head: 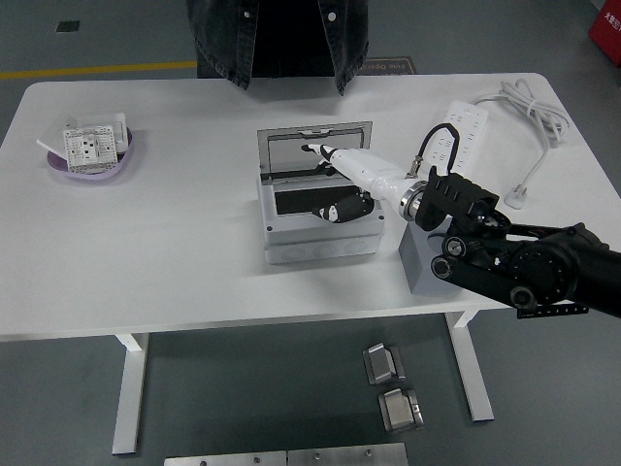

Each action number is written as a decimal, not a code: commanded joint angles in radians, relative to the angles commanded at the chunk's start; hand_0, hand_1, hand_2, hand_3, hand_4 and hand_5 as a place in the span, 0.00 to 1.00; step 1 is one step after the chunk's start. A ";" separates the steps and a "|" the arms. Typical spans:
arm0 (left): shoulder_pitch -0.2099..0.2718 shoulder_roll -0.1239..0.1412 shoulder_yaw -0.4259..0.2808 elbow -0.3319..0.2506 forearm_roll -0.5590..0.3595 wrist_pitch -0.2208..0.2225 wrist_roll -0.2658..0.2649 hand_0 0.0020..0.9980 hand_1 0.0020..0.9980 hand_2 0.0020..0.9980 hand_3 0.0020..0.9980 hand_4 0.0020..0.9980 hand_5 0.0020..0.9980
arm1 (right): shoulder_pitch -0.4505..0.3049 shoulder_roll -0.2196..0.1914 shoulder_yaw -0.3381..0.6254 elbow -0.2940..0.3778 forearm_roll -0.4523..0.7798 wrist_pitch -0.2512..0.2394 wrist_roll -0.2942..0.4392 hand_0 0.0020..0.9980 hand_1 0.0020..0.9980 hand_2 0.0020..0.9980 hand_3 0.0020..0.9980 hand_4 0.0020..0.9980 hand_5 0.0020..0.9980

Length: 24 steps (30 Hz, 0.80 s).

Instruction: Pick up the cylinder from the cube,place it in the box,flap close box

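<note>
Now right hand (342,184) fingers (335,212) spread loosely above the box (315,194).

The table (146,262) has a smooth, matt white top. The box (320,228) looks like light grey plastic, its raised lid (315,150) lined with a dull grey, faintly reflective panel. The right hand (344,180) wears a glossy white plastic shell over black fingers, and its arm (524,262) is matt black. The cube (427,262) is flat grey. The far-right power strip (456,131) is smooth white plastic. A person's jacket (281,39) is dark cloth.
</note>
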 joint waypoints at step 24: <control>-0.015 0.017 0.010 -0.004 0.007 0.000 -0.001 0.65 0.64 0.56 0.61 0.51 0.35 | 0.182 0.142 -0.012 -0.303 0.306 0.038 0.099 0.75 0.72 0.76 0.77 0.86 0.39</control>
